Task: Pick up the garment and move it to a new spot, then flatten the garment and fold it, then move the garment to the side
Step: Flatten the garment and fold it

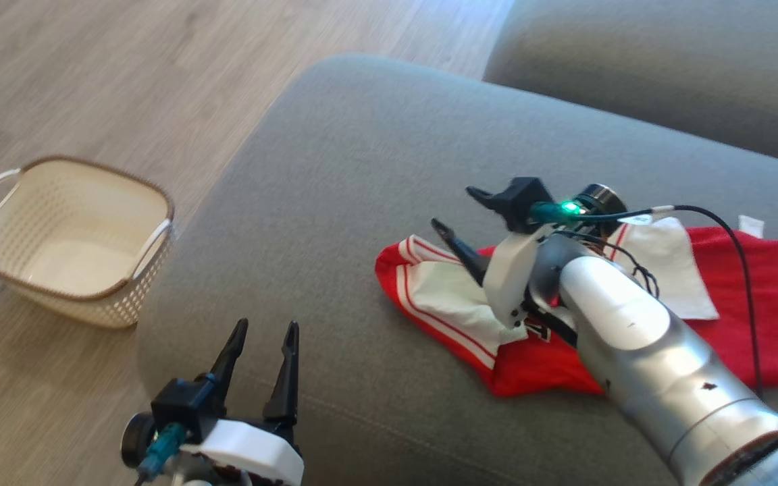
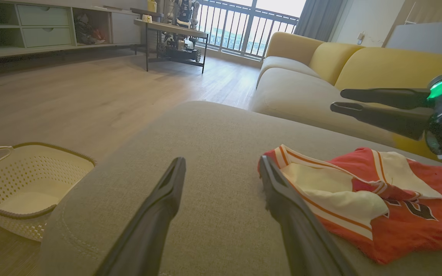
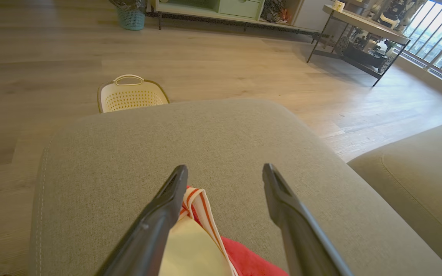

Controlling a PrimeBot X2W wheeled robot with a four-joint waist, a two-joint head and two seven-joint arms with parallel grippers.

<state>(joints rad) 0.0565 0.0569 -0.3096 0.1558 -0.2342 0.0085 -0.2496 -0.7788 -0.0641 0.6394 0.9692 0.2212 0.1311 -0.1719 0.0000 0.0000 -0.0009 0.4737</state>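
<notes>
A red garment [image 1: 754, 304] with white panels and striped trim lies crumpled on the grey sofa cushion [image 1: 362, 169], right of centre. My right gripper [image 1: 454, 207] hovers open over the garment's left end, nothing between its fingers. In the right wrist view the right gripper [image 3: 225, 168] is spread wide, and the garment [image 3: 194, 245] lies below its left finger. My left gripper [image 1: 267, 325] stands open near the cushion's front edge, apart from the cloth. In the left wrist view the left gripper [image 2: 221, 160] points across the cushion, the garment [image 2: 397, 226] lies to its right, and the right gripper [image 2: 338, 100] hangs above it.
A cream perforated basket [image 1: 78, 307] with a brown rim stands on the wooden floor left of the cushion. A second sofa section [image 1: 666, 81] lies beyond, at the upper right. A low table [image 2: 175, 28] and shelving stand far across the room.
</notes>
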